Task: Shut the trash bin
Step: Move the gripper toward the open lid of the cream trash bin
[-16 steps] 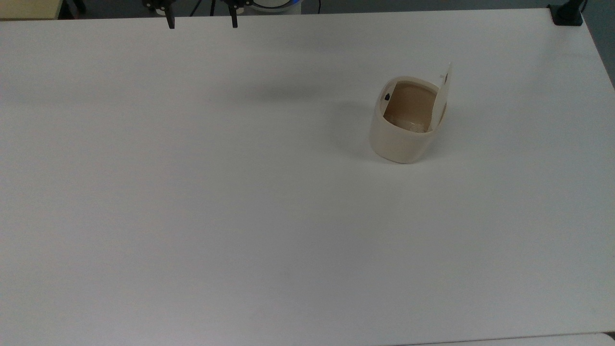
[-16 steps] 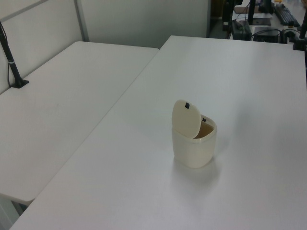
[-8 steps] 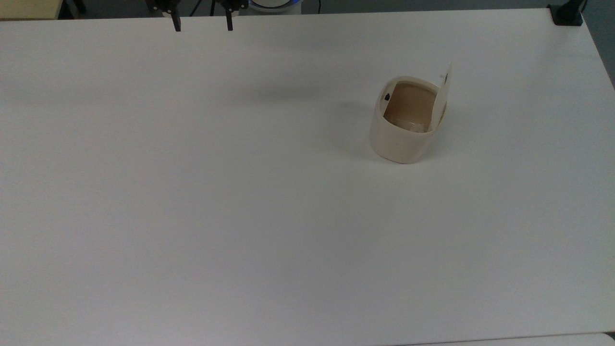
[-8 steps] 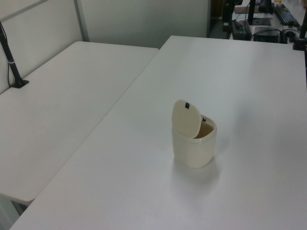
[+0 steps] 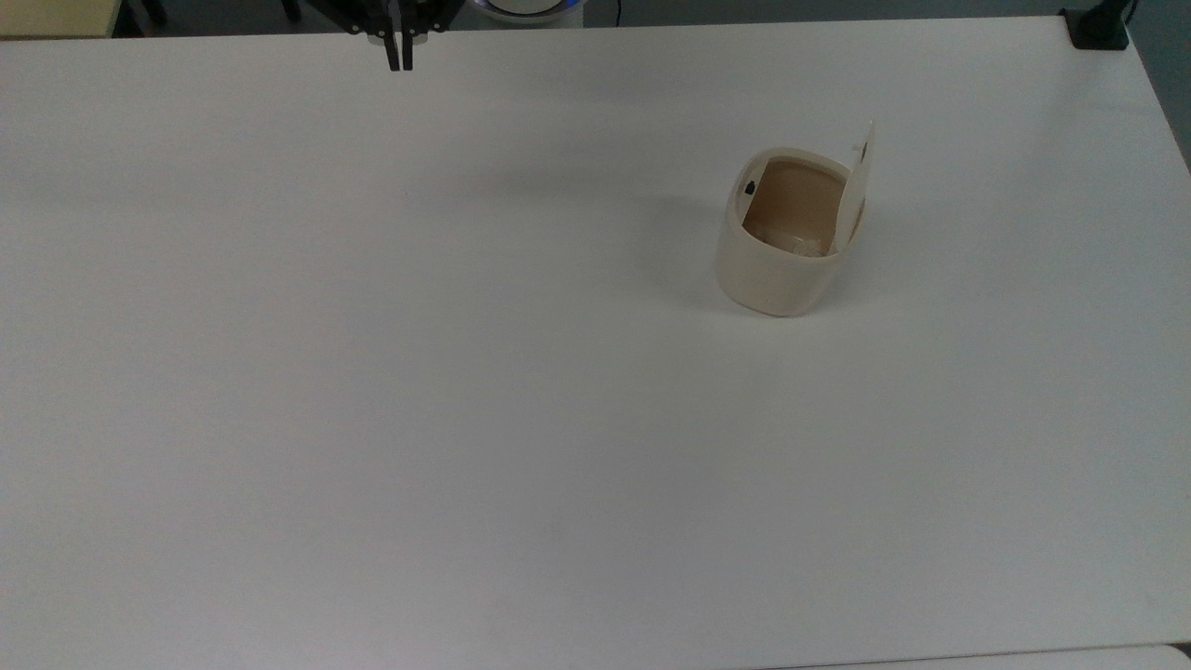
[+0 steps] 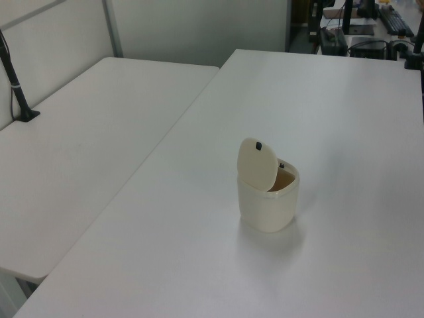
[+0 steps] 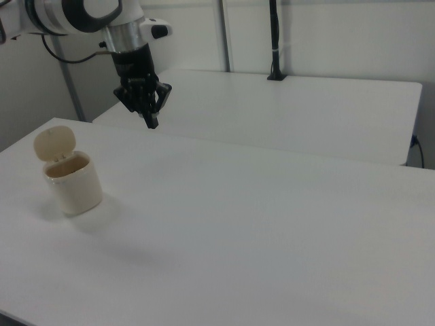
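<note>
Moved: gripper (image 5: 400,63), fingers drawn together from wide apart, holding nothing; bin and lid unchanged.

Top view: gripper at the table's (image 5: 372,391) far edge; trash bin (image 5: 780,249) well apart, towards the top view's right edge.

Left view: lid (image 6: 258,164) upright, bin open.

Right view: gripper (image 7: 151,122) hangs above the tabletop. Closed fingers suggest a push on the lid.

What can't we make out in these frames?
- Trash bin hinge: the top view has it behind the raised lid.
- Bin floor: in the left view the lid and front wall hide it.
- Claw mount: cut off by the top view's upper edge.
</note>
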Robot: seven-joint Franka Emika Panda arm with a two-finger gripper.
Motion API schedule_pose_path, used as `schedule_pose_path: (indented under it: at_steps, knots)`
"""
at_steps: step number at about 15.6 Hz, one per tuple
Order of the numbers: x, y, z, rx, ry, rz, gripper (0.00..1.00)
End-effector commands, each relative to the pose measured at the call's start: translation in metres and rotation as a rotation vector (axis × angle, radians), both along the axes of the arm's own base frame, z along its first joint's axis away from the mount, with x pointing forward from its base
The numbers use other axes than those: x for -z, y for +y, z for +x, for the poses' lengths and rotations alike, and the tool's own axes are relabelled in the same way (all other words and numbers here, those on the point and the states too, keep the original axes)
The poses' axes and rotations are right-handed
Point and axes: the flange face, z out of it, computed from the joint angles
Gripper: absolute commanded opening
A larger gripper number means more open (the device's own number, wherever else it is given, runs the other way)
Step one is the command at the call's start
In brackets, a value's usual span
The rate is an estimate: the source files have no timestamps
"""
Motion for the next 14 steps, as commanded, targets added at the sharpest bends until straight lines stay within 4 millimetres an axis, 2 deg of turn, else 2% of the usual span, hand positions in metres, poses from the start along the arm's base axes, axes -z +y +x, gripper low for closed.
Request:
schedule_pose_path:
  at_steps: [1,3,6,9,14]
  knots:
    - [0.011,0.031,0.009,-0.106,-0.001,0.008,0.07]
    - [0.018,0.063,0.016,-0.159,-0.022,0.012,0.05]
    - [0.025,0.125,0.016,-0.252,-0.019,0.049,0.04]
    - [0.021,0.189,0.009,-0.342,-0.083,0.073,0.01]
    - [0.016,0.274,0.002,-0.465,-0.219,0.131,0.00]
